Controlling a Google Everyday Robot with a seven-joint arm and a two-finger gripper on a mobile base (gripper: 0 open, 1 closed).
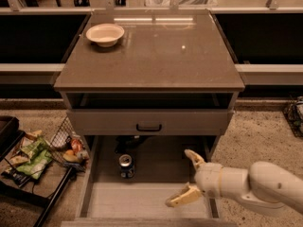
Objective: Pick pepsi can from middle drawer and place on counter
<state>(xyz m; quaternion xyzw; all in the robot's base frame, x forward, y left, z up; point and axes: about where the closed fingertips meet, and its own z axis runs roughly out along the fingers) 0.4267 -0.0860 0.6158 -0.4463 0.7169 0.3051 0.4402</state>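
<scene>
The pepsi can (126, 166) stands upright on the flat grey floor of the open middle drawer (142, 197), towards its back left, silver top showing. My gripper (182, 178) is open and empty over the right part of the drawer, to the right of the can and apart from it, fingers spread one above the other. The counter (156, 56) is the glossy grey-brown slab on top of the cabinet.
A pale bowl (104, 34) sits at the counter's back left. A grey drawer front with a black handle (148, 126) hangs above the open drawer. A wire basket with snack bags (38, 152) stands on the floor at the left.
</scene>
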